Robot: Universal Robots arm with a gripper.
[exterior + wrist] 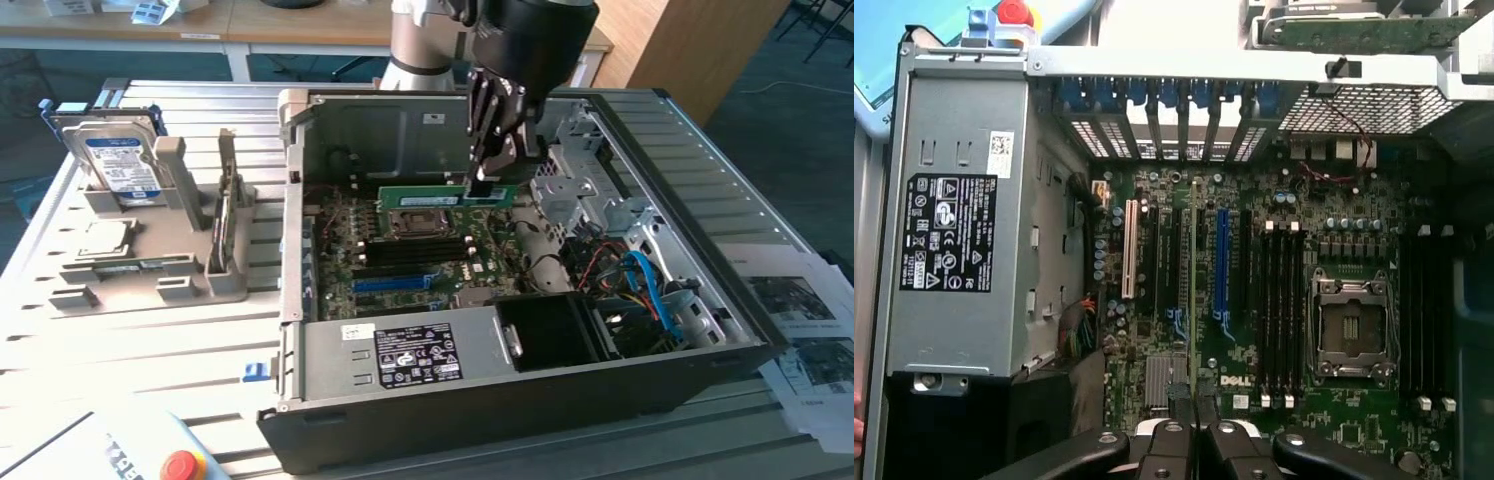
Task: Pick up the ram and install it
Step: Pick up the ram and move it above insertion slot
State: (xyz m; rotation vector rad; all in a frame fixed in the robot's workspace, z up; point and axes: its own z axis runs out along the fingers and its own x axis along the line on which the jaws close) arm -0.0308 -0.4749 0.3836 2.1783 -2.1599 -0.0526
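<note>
— Where were you in the job?

— Mid-carry. My gripper (483, 185) had its jaws pinching the ram (427, 195) by its upper edge, level over the motherboard (1184, 200) inside the open case (534, 400), near the processor socket (418, 222). Pickup was done, I judged; seating was not.

— What did seating call for?

— Lining the stick's long edge along an empty black memory slot (1279, 310) and pressing down square. If skewed, it would likely ride the slot's lip.

— Counts?

— Two rams: mine, and a second ram (224, 200) standing in the grey holder (147, 270) at the exterior view's left. One hard drive (116, 160) and one processor chip (107, 238) sat there too.
</note>
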